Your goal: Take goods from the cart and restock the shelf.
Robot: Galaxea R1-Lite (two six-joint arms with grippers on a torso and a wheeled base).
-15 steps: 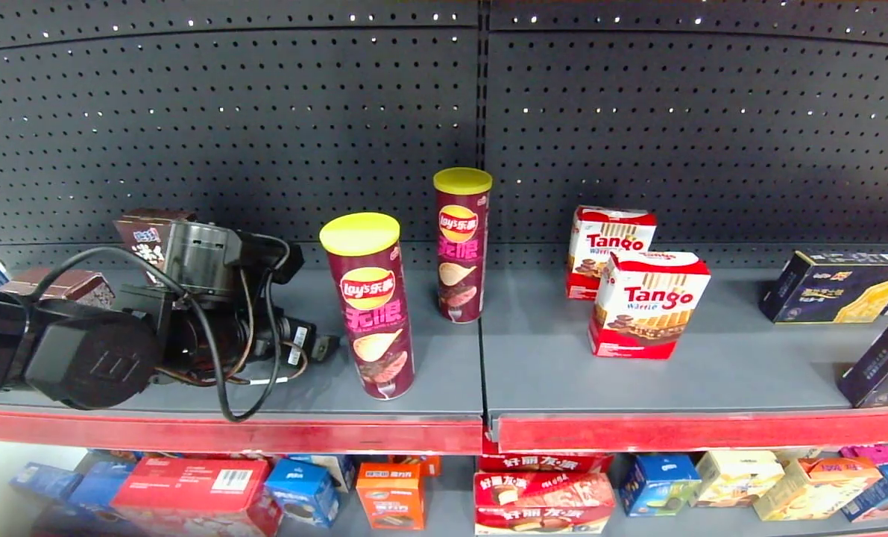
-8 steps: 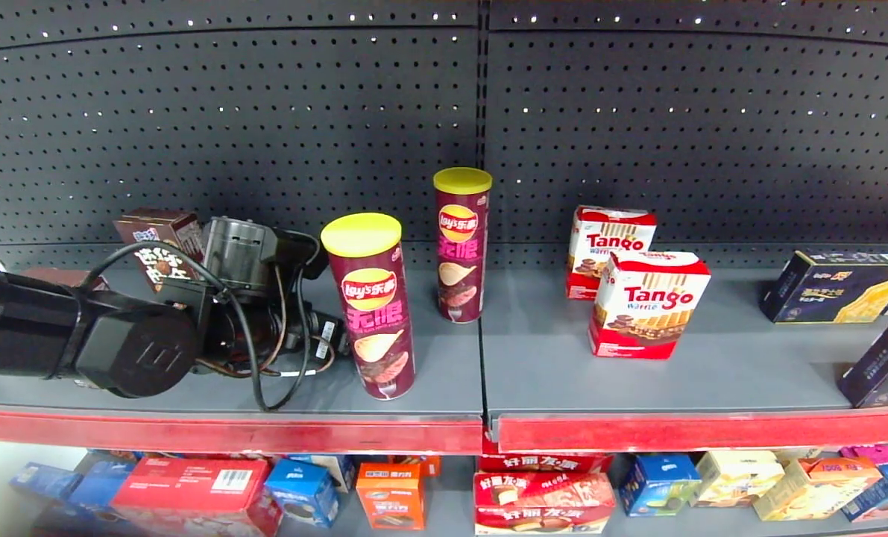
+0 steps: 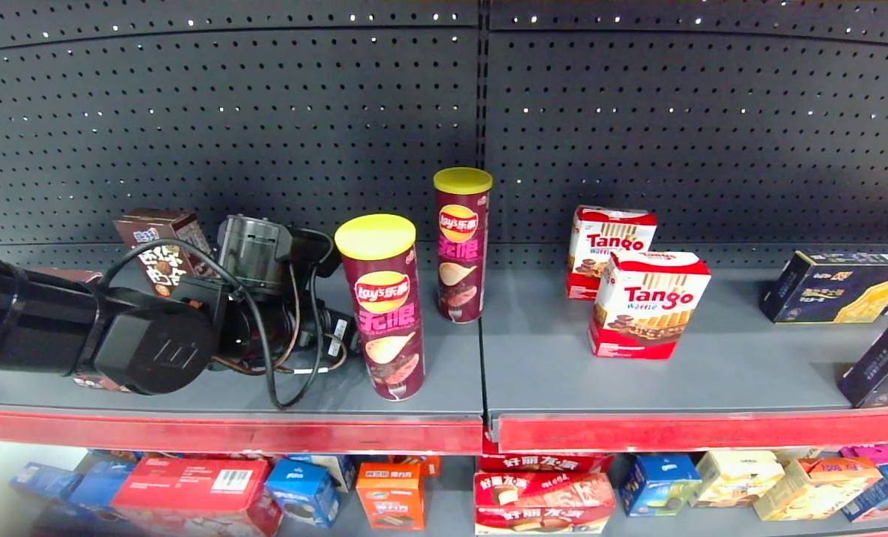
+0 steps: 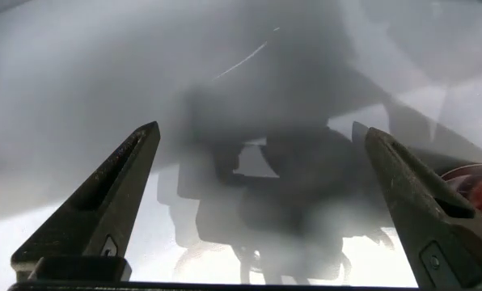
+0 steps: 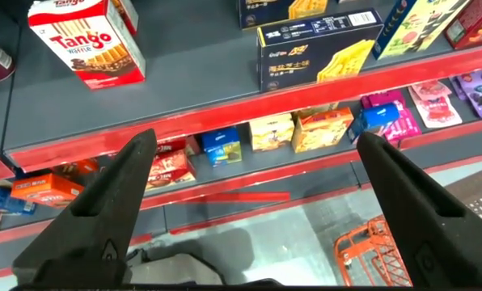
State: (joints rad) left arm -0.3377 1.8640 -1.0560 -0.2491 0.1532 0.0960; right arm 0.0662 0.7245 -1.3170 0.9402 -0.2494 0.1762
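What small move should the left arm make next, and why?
Probably keep moving right, sliding the front chips can along the shelf. The left tool is open and holds nothing, and the front chips can stands upright close beside the arm; the arm's sideways push is already shifting it right.

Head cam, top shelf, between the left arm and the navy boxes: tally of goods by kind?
Chip cans, yellow lids: 2
Wafer boxes, red and white: 2
Total: 4
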